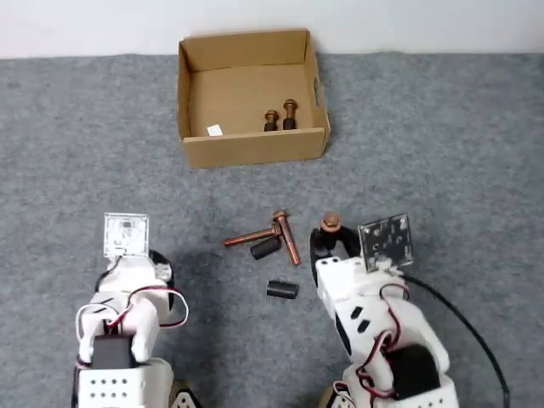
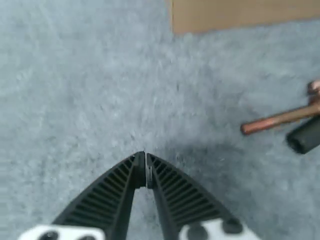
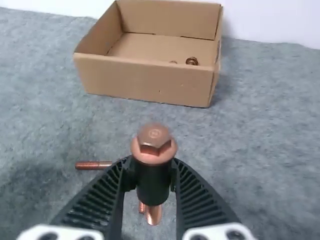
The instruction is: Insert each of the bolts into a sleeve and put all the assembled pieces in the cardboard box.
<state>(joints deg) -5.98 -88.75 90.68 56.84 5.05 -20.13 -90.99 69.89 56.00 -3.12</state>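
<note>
While my left pincer is resting closed, empty, loose bolts are lying midway. My right pincer is clamping a sleeve, bolt upright inside; tilting toward the cardboard box, I am risking it sliding out. Its wrist view is revealing the thread tip, the high view just the head.

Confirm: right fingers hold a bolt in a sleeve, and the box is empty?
Wrong on the box: the high view shows two bolted sleeves inside it. The right fingers do hold a bolt in a sleeve.
</note>
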